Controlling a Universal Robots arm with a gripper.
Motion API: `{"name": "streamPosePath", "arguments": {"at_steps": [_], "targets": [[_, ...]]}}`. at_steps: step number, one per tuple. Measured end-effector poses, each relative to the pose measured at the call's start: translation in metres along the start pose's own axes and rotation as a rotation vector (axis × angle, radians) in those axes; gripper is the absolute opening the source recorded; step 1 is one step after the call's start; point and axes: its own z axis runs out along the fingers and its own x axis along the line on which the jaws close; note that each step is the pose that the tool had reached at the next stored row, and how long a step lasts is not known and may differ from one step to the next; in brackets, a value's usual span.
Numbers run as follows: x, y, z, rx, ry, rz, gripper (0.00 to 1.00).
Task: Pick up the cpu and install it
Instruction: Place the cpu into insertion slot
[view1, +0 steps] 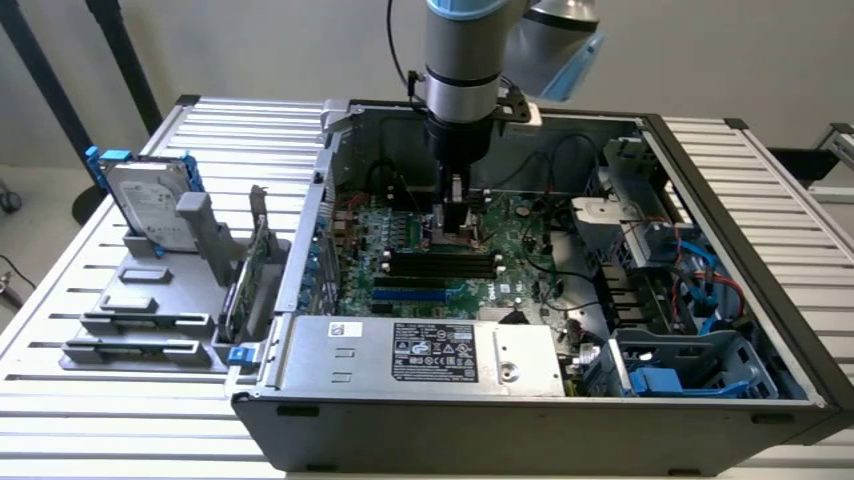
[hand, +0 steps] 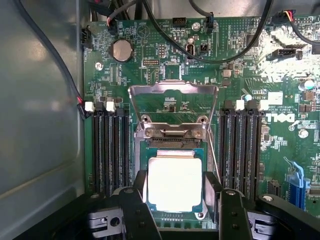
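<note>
Our gripper holds the cpu between its fingers, with the socket directly below. We risk bent pins if it sits skewed or gets dragged.

walls: plain pale wall, evenly lit | furniture: worktable of pale metal slats with dark grooves, spreading out all round below the hand | stand: dark slanted poles well off to the exterior view's left of the hand | floor: pale patch beyond the table edge
</note>
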Motion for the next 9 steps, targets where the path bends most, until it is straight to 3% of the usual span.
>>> {"name": "streamPosePath", "arguments": {"at_steps": [9], "targets": [[-0.0009, -0.0010, 0.0010, -0.0021, -0.0005, 0.008, 0.54]]}}
